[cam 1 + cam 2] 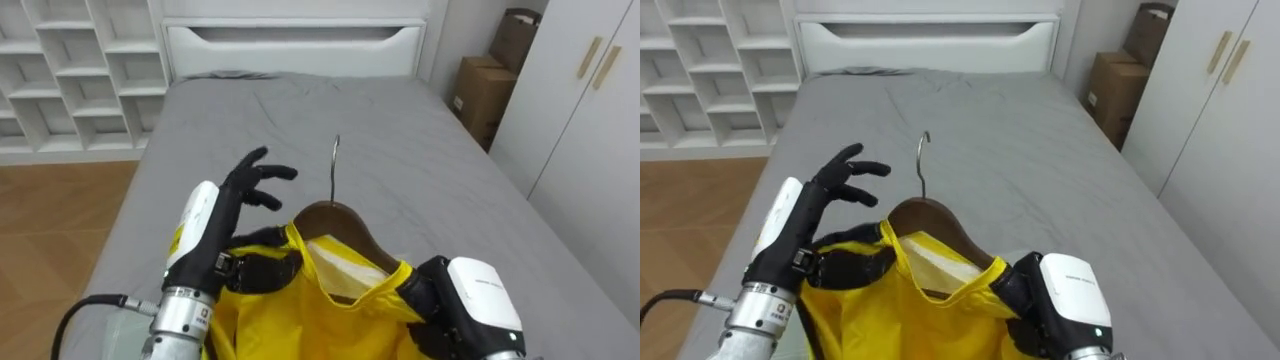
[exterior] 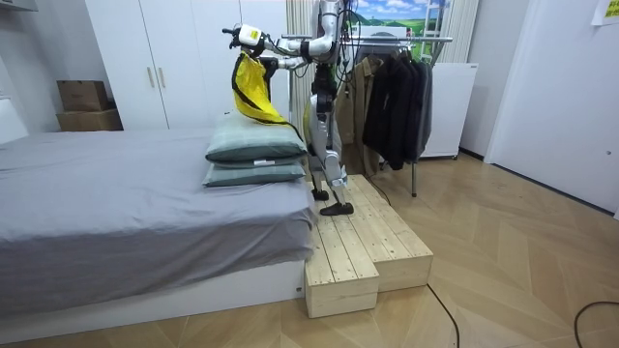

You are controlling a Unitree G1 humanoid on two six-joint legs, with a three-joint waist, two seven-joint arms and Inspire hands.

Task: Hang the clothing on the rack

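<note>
Item one, the bed (image 1: 420, 170): we record a wide grey cover, lightly creased, with the robot facing along it from the end where two grey pillows (image 2: 253, 155) are stacked. Item two, the white wardrobe (image 1: 590, 110), at the robot's right. Item three, the white cubby shelving (image 1: 70, 70), at its left. Item four, the clothes rack (image 2: 406, 40), standing behind the robot in the room view and carrying a row of dark garments (image 2: 392, 97). Item five, the stepped wooden platform (image 2: 363, 246) under the robot's feet, beside the bed. Item six, cardboard boxes (image 1: 485, 95) by the wardrobe. Item seven, the task's piece: a yellow garment (image 1: 300, 310), already on a wooden hanger (image 1: 335, 222) and held in the air between both arms, clear of the bed. Item eight, the left hand (image 1: 240, 200), fingers spread and loose above the garment's shoulder but the thumb and one finger on its cloth. Item nine, the right hand (image 1: 428, 288), tucked into the yellow cloth – it is gripping. Item ten, the hanger's wire hook (image 1: 335, 165), pointing up and free. Status, as we judge it: dressing the hanger is done and the piece is lifted – turning to the rack and setting the hook over its rail is left.
</note>
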